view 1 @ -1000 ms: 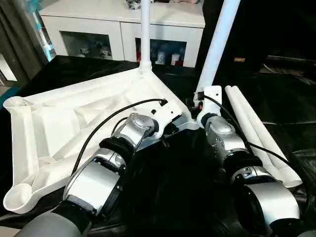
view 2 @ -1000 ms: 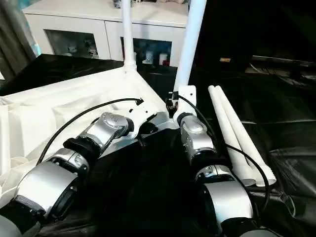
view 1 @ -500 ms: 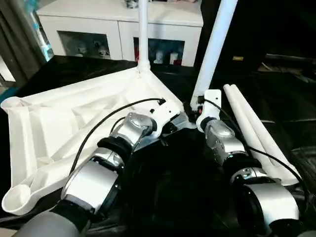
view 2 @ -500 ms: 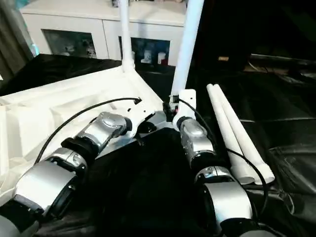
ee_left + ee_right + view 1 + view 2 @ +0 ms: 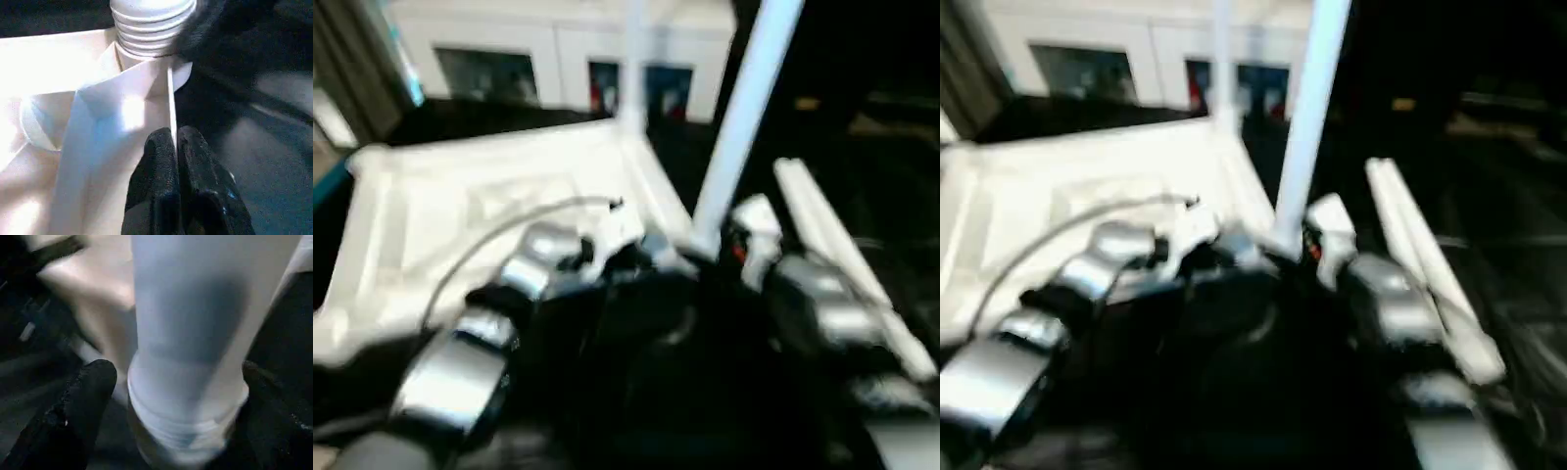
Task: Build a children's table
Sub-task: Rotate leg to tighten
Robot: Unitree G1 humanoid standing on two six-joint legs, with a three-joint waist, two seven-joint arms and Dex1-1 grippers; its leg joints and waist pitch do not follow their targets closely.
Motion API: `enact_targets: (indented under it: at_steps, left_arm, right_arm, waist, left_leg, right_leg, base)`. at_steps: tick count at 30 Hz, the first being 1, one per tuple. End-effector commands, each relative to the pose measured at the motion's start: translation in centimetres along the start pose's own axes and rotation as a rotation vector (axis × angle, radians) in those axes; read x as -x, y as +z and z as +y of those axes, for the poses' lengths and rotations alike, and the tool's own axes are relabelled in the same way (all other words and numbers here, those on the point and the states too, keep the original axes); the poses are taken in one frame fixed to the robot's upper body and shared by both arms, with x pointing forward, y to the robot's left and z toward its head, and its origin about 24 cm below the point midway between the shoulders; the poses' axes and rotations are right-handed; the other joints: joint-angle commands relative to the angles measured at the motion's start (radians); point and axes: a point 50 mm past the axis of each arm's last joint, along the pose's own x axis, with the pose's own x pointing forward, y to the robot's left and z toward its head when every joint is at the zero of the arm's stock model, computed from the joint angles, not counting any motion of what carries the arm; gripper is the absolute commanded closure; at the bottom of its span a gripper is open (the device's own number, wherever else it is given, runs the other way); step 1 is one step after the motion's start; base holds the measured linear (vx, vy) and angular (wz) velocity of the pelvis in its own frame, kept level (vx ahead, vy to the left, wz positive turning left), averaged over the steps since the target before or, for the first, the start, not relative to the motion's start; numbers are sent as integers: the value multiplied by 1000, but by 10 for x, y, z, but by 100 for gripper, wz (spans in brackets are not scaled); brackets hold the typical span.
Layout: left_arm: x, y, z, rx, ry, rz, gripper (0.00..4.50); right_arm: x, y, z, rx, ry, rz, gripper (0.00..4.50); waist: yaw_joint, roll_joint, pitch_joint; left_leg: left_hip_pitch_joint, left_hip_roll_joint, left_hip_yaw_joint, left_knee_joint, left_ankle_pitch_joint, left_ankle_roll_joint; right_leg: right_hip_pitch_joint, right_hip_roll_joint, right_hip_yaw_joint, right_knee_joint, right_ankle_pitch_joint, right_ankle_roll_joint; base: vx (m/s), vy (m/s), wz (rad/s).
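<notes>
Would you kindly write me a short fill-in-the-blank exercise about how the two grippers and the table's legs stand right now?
1. The left gripper has its two black fingers pressed ____ on a thin rib of the tabletop.
2. The fingers of the right gripper stand on either side of a white ____, with a gap showing.
3. ____ legs stand upright in the tabletop's corners.
4. The spare legs lie on the ____ sheet.

Missing words: together; leg; Two; black
</notes>
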Motion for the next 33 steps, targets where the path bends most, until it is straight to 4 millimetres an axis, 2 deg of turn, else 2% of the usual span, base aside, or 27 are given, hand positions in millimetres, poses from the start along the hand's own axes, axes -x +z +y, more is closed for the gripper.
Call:
enact_targets:
  at_steps: [1,2,3,4,5,8,10,11,13,14,17,19,20,27,31,32,33]
  left_arm:
    - [-7,19,-5,-66,-62,-111,450]
    - [-3,16,-9,-65,-105,-125,450]
    - [-2,15,-10,-66,-117,-127,450]
    - [2,11,-14,-69,-158,-127,450]
    - [4,10,-15,-70,-172,-125,450]
    - [9,6,-18,-69,-194,-128,450]
    - [11,4,-19,-64,-198,-124,450]
    - [11,4,-19,-64,-198,-124,450]
    - [12,3,-19,-63,-198,-123,450]
    - [12,3,-19,-65,-194,-122,450]
    - [12,4,-19,-63,-192,-122,450]
    - [13,4,-19,-62,-192,-124,450]
    - [13,4,-19,-61,-192,-125,450]
    - [13,2,-19,-48,-179,-123,450]
    - [7,0,-14,-7,-86,-99,450]
    - [6,0,-12,0,-61,-87,450]
    - [2,-1,-9,21,-16,-68,450]
  right_arm:
    - [-8,6,13,26,121,-7,50]
    - [0,8,13,37,142,0,50]
    - [1,8,13,39,147,1,50]
    - [7,9,15,46,175,9,50]
    - [10,9,16,47,189,13,50]
    - [14,9,20,47,217,29,50]
    - [15,8,22,46,226,40,50]
    - [15,8,22,45,229,41,66]
    - [15,7,25,40,241,47,66]
    - [14,6,26,35,246,50,94]
    - [13,5,27,29,251,52,112]
    - [13,5,29,21,259,54,124]
    - [13,4,30,17,263,56,144]
    - [9,-3,34,-10,238,70,170]
    - [0,-21,27,-54,54,111,174]
    - [-2,-24,26,-67,16,117,174]
    - [-6,-29,24,-95,-51,122,175]
  waist:
    - [4,-5,-79]
    - [4,-6,-72]
    - [5,-6,-72]
    - [7,1,-69]
    - [8,-2,-69]
    - [9,2,-66]
    - [9,3,-67]
    - [8,1,-69]
    - [9,1,-70]
    - [11,0,-72]
    - [12,-2,-76]
    - [14,-2,-76]
    - [15,-3,-75]
    - [17,-3,-75]
    - [10,-4,-70]
    - [3,-6,-63]
    - [2,-4,-64]
  left_leg:
    - [26,93,-39,-46,33,234]
    - [24,96,-40,-53,-15,201]
    - [26,96,-39,-53,-30,190]
    - [30,97,-38,-57,-65,166]
    - [29,98,-38,-59,-73,152]
    - [32,97,-35,-62,-102,117]
    - [33,95,-33,-62,-101,102]
    - [31,93,-33,-61,-89,100]
    - [31,91,-32,-58,-76,102]
    - [29,92,-32,-57,-60,107]
    - [27,88,-31,-51,-21,131]
    - [26,88,-31,-49,-19,137]
    - [26,88,-30,-49,-22,138]
    - [28,88,-30,-48,-30,127]
    - [27,85,-30,-51,-72,93]
    - [32,82,-32,-56,-127,58]
    - [34,83,-32,-56,-136,48]
  right_leg:
    - [60,-104,51,-31,290,-296]
    - [61,-105,52,-41,184,-298]
    - [60,-104,53,-43,153,-296]
    - [57,-105,55,-50,93,-296]
    - [59,-102,57,-50,74,-292]
    - [54,-102,58,-57,8,-279]
    - [54,-100,59,-58,4,-273]
    - [57,-100,59,-54,19,-273]
    - [55,-100,59,-53,37,-274]
    - [58,-101,59,-48,61,-274]
    - [59,-100,57,-42,118,-274]
    - [59,-100,56,-41,114,-274]
    - [58,-99,56,-42,101,-270]
    - [55,-98,57,-42,71,-267]
    - [52,-100,58,-53,-15,-258]
    - [53,-101,60,-68,-124,-240]
    - [53,-102,61,-70,-149,-235]
  base:
    - [0,0,0]
    - [0,0,0]
    - [0,0,0]
    - [0,0,0]
    - [0,0,0]
    - [0,0,0]
    - [0,0,0]
    - [0,0,0]
    - [0,0,0]
    - [0,0,0]
    - [0,0,0]
    - [0,0,0]
    - [0,0,0]
    - [0,0,0]
    - [0,0,0]
    - [0,0,0]
    - [0,0,0]
